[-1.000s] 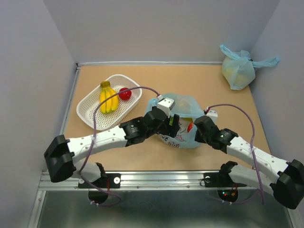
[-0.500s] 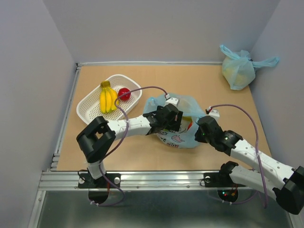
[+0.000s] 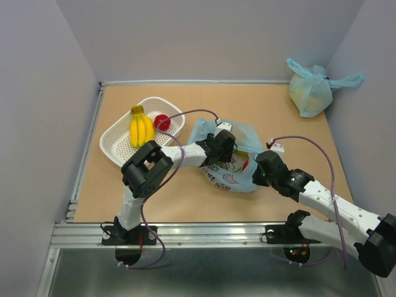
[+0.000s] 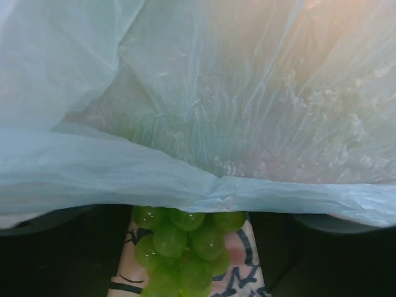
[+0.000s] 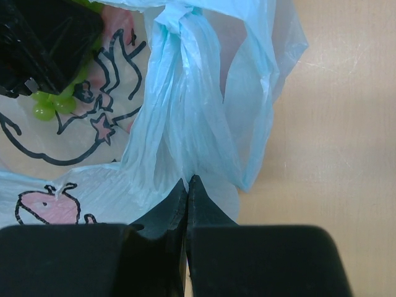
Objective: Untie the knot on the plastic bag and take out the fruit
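My right pincer (image 5: 187, 180) pinches the bag (image 5: 74, 145), handle strip (image 5: 180, 93) stretching straight ahead. Can't tell the grip of my left pincer (image 3: 225, 153), inside the bag by the grapes (image 4: 185, 244). The basket (image 3: 115, 141) holds bananas (image 3: 141, 129) and an apple (image 3: 162, 122).

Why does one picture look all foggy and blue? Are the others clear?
Left wrist view: the plastic bag hangs very close to the lens, hazy, with a warm glow at top right; only the grapes look clearer. Right wrist view: sharp, dark along the bottom. Top external view: evenly lit, clear.
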